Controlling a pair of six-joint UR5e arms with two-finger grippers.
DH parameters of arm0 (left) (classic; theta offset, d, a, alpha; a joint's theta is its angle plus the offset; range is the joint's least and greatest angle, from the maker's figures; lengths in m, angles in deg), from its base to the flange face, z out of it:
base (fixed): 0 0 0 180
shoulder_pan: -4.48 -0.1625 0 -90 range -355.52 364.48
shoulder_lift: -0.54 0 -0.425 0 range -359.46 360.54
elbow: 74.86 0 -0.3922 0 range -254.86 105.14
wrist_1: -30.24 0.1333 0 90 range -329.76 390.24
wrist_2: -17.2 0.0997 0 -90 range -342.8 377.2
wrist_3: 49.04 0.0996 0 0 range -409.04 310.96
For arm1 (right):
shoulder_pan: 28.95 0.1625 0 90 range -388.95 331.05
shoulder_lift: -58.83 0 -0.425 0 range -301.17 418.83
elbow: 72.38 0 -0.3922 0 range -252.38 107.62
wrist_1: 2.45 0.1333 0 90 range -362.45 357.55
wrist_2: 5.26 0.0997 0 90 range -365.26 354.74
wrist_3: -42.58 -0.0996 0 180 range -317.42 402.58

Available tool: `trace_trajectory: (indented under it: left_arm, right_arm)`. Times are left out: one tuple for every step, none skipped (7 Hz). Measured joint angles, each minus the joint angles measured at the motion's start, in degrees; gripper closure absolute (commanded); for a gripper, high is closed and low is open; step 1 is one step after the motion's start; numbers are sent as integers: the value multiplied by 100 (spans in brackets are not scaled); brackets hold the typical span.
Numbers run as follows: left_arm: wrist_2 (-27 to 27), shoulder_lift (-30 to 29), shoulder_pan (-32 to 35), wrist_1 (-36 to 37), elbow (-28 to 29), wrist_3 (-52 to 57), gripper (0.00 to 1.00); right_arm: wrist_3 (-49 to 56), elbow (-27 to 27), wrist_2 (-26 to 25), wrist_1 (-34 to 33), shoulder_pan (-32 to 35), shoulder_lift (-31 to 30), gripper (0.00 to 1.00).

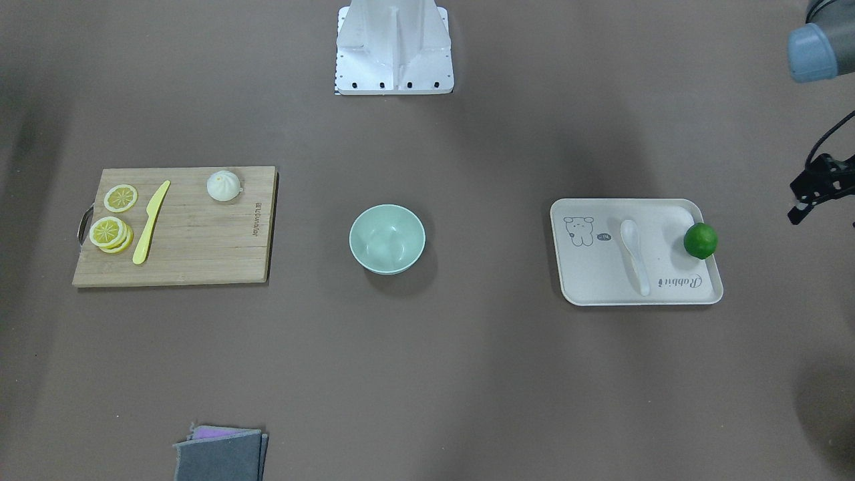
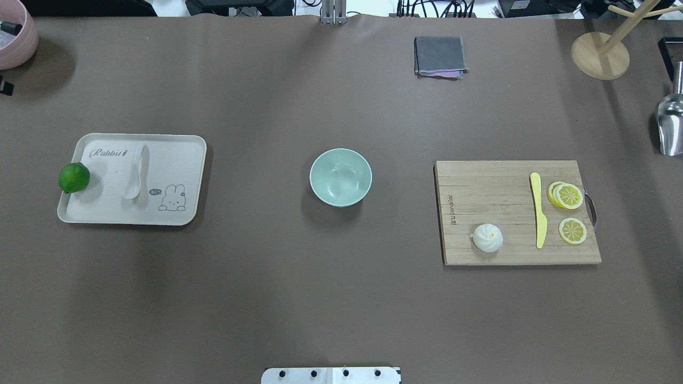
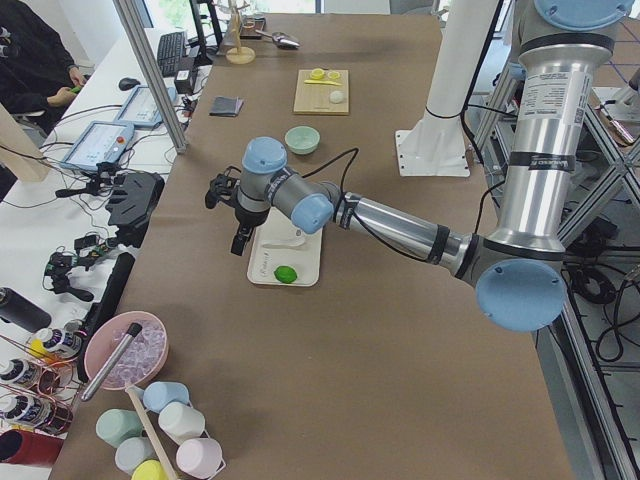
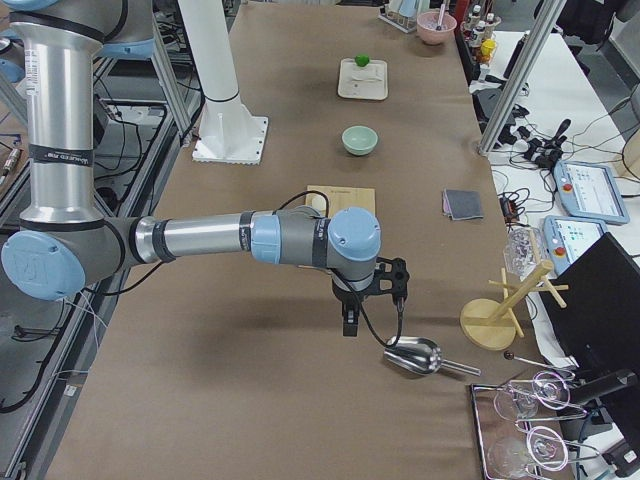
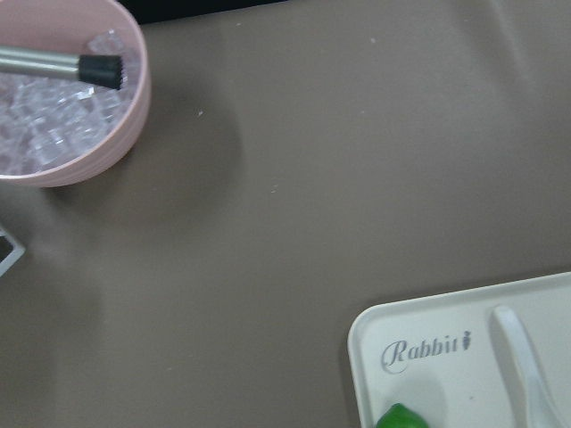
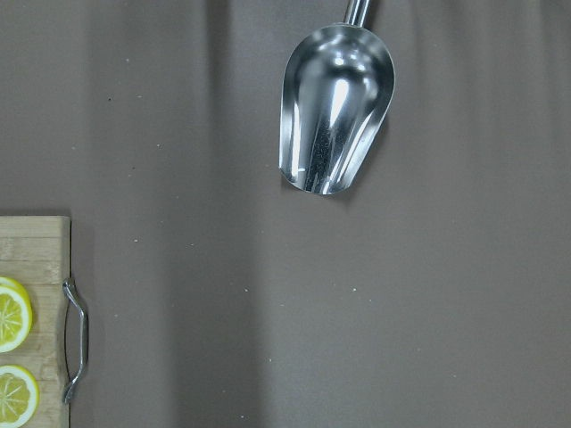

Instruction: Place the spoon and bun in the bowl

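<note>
The white spoon (image 2: 136, 173) lies on the beige tray (image 2: 96, 213) at the table's left, beside a green lime (image 2: 73, 177). The white pleated bun (image 2: 487, 238) sits on the wooden cutting board (image 2: 491, 186) at the right. The mint-green bowl (image 2: 340, 177) stands empty at the table's middle. My left gripper (image 3: 238, 240) hangs above the table just beyond the tray's lime end; it is open. My right gripper (image 4: 350, 325) hangs beyond the board's handle end, near a metal scoop (image 4: 412, 355); it is open. Neither holds anything I can see.
A yellow plastic knife (image 2: 539, 216) and lemon slices (image 2: 568, 196) lie on the board. A pink bowl of ice (image 2: 13, 37) stands at the far left corner, a folded grey cloth (image 2: 440, 56) at the far edge, and a wooden stand (image 2: 600, 53) at the far right.
</note>
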Motion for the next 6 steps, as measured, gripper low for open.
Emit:
trace_trajectory:
  left_arm:
    - [124, -466, -348, -3, 166, -263, 2]
    - [365, -827, -734, -9, 414, -528, 2]
    - [930, -993, -1227, -138, 668, -1018, 2]
    - [1593, -1041, -1696, -628, 1007, -1706, 2]
    - [1944, -1028, -1940, -1342, 1417, -2220, 2]
    - [2079, -1007, -2065, -1912, 1774, -2475, 2]
  right_arm:
    - [2, 51, 16, 16, -4, 30, 0]
    - [9, 114, -27, 42, -6, 114, 0]
    - [0, 139, -93, 58, -10, 178, 0]
    - [-9, 133, -105, 65, -13, 186, 0]
    - [-6, 67, -73, 115, -24, 183, 0]
    - [-6, -63, 95, 309, -37, 151, 0]
